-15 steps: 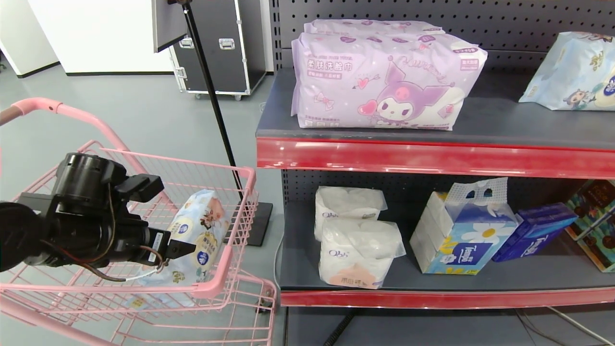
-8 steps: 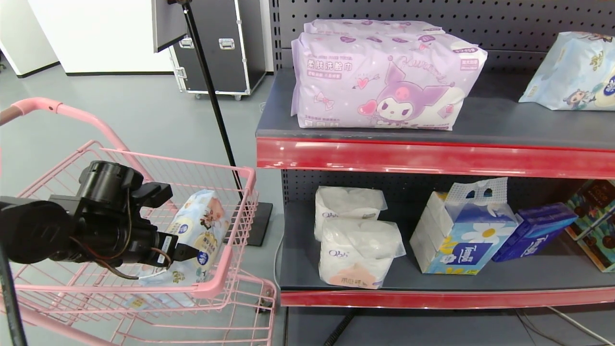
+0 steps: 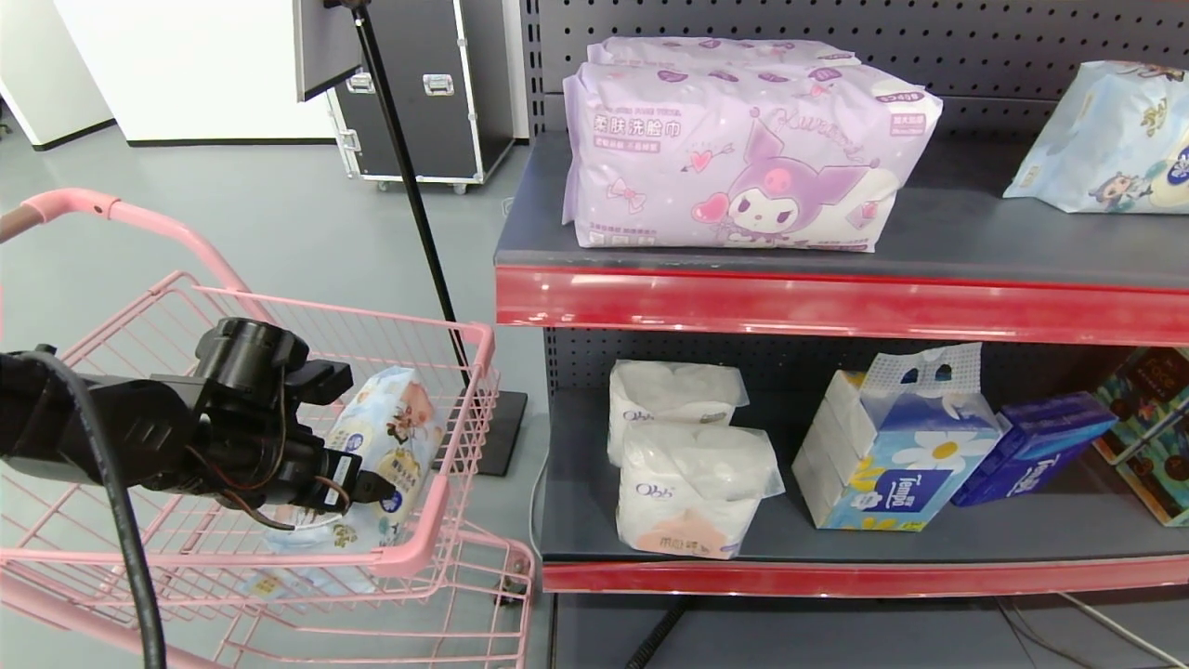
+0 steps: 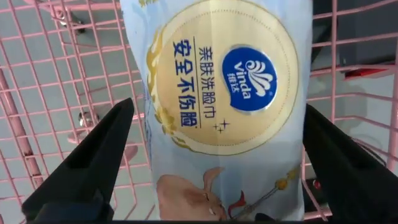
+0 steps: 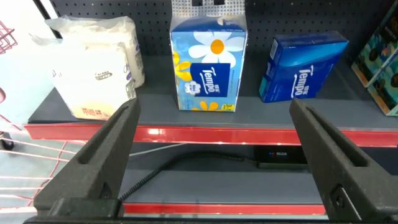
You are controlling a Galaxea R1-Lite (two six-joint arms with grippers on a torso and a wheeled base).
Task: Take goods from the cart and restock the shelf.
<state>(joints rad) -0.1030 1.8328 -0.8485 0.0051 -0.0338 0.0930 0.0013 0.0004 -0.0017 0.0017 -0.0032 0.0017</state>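
Pink wire cart (image 3: pixel 437 520) beside a two-board store shelf (image 3: pixel 836 307). The task's thing, a pale blue tissue pack (image 3: pixel 390 427), stands tilted inside the cart basket, at the corner nearest the shelf, leaning toward the cart's wire side.

Left pincer (image 3: pixel 376 485): inside the basket, level with the pack's lower half. In the left wrist view its two dark fingers (image 4: pixel 93 168) are spread wide, one on each side of the pack, with the pack's round gold-and-blue label between them. Whether either finger touches the wrapper cannot be told.

Right pincer (image 5: pixel 212 106): spread wide and holding nothing, facing the front edge of the lower board (image 3: pixel 576 506). Between its fingers, in the right wrist view, stand the goods of that board.

Upper board (image 3: pixel 975 246): a lilac cartoon-print pack (image 3: pixel 734 158) lies near the left end, with a second like pack (image 3: pixel 715 48) behind it toward the back wall. A pale blue pack (image 3: pixel 1115 139) lies at the right end, well apart from them.

Lower board, from left to right: two white soft packs, one (image 3: pixel 692 483) at the front edge and one (image 3: pixel 673 395) just behind it; a blue-and-white flower-print tissue bundle (image 3: pixel 892 455), tilted; a dark blue box (image 3: pixel 1040 446) just beside the bundle; colourful boxes (image 3: pixel 1152 427) at the right end.
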